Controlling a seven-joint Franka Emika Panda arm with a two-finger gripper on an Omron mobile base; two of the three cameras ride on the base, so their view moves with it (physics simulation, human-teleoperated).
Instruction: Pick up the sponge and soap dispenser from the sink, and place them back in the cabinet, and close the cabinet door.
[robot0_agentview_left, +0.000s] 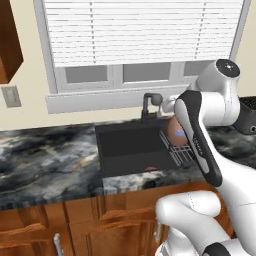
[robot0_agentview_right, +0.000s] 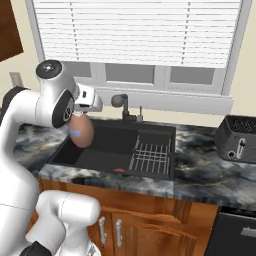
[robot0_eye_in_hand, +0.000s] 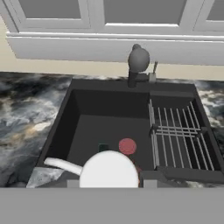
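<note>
While the tool (robot0_agentview_right: 81, 113) pinches the soap dispenser (robot0_agentview_right: 81, 131) by its pump, lifted above the sink (robot0_agentview_right: 100, 150), carrying is underway; the sponge (robot0_eye_in_hand: 127, 145) lies below. Next, I judge, comes a swing toward the cabinet (robot0_agentview_left: 10, 42).

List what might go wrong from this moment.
1. The gripper holds the soap dispenser by its pump top alone, so the round bottle hanging over the sink might swing or slip on the way up.
2. The sponge lies on the basin floor near the wire rack, leaving little finger room.
</note>
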